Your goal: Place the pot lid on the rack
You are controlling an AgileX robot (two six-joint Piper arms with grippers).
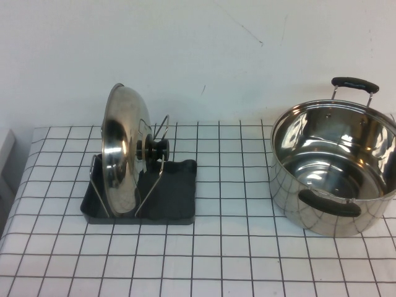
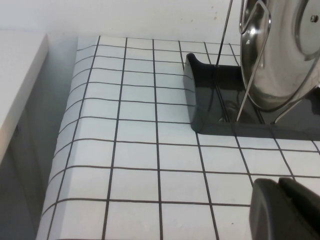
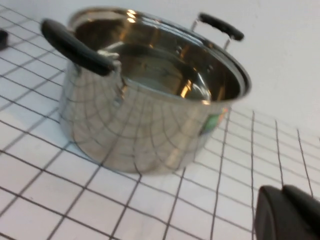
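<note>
While both pincers sit mostly cropped, pot lid (image 1: 122,151) stands in rack (image 1: 173,195).

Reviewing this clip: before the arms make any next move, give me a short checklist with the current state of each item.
1. Pot lid standing on edge in the rack: ok.
2. Lid held between the wire loops: ok.
3. Rack flat on the table: ok.
4. Pot apart from the rack, uncovered: ok.
5. Left gripper off the lid, low beside the rack: ok; fingers: shut.
6. Right gripper off the pot, near it: ok; fingers: shut.
</note>
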